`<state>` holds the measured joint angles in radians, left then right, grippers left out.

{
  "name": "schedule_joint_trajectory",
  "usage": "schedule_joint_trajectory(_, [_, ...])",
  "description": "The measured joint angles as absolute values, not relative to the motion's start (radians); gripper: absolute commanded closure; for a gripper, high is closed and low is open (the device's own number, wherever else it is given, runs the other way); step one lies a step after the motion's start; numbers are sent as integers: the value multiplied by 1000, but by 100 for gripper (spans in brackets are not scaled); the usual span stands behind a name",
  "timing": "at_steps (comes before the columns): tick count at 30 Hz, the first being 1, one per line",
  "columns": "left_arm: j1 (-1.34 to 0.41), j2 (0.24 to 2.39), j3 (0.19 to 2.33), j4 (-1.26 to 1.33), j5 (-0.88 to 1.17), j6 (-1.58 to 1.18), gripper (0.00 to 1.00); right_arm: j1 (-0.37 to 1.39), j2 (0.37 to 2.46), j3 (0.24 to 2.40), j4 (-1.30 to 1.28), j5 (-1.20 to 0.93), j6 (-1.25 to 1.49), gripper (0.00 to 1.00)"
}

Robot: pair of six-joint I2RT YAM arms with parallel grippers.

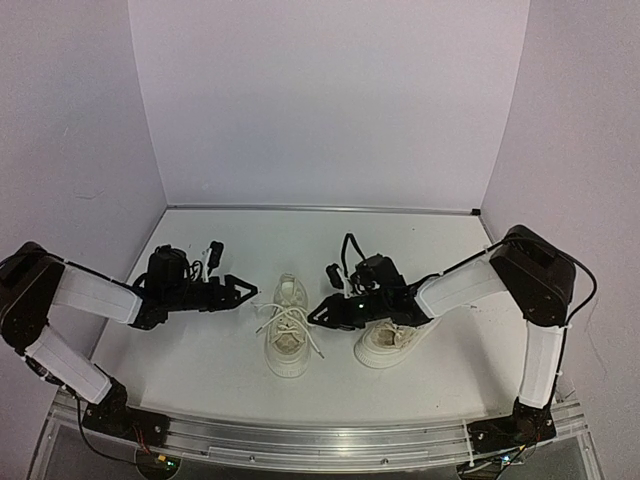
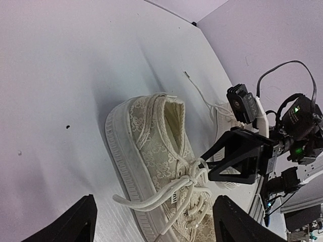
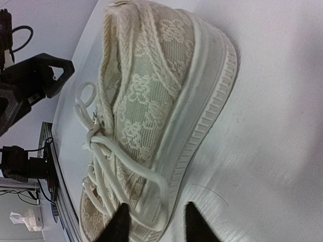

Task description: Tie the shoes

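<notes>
Spread wide, the left end effector [image 1: 250, 290] hangs beside the left sneaker [image 1: 287, 340]; the right end effector [image 1: 316, 316], also spread, straddles its white lace loop [image 3: 133, 164].

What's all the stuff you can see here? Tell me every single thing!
shoes: two, cream, side by side on the table; the right-hand one sits partly under the right arm.
laces: white, thin, loose across the left-hand shoe; exact count hard to tell.
table: one, white, under everything.
walls: pale lilac, behind and at both sides.
rail: one, silver, along the near edge.
left arm: one, black and white, left side.
right arm: one, black and white, right side.
left gripper: one, black, open, left of the shoes.
right gripper: one, black, open, at the laces.
</notes>
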<state>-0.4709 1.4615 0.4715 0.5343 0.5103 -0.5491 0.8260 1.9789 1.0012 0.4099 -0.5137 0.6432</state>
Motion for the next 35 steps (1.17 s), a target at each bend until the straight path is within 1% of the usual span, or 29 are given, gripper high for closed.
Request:
schedule_joint_trajectory(2, [-471, 1398, 476, 462, 484, -526, 2, 818, 1955, 1001, 394, -515, 632, 31])
schedule_joint_trajectory(3, [-471, 1369, 484, 414, 467, -512, 1, 812, 1939, 1000, 387, -514, 627, 26])
schedule_joint_trajectory(5, [-471, 1322, 521, 301, 432, -486, 0, 794, 1894, 993, 369, -514, 609, 7])
schedule_joint_trajectory(6, [-470, 1305, 545, 248, 417, -473, 0, 784, 1869, 990, 360, -514, 598, 3])
schedule_joint_trajectory(13, [-457, 1207, 782, -123, 320, -389, 1, 727, 1655, 970, 248, -476, 534, 2])
schedule_joint_trajectory(15, [-454, 1195, 841, -189, 300, -388, 0, 720, 1593, 964, 217, -458, 512, 2])
schedule_joint_trajectory(18, [-452, 1188, 872, -244, 279, -400, 0, 719, 1517, 937, 188, -437, 495, 2])
schedule_joint_trajectory(24, [-452, 1155, 808, -296, 248, -475, 1, 719, 1429, 819, 156, -413, 491, 2])
schedule_joint_trajectory(30, [-453, 1103, 657, -288, 249, -536, 0, 719, 1364, 677, 135, -402, 512, 2])
schedule_joint_trajectory(35, [-460, 1097, 607, -288, 240, -561, 0, 719, 1329, 622, 133, -399, 531, 2])
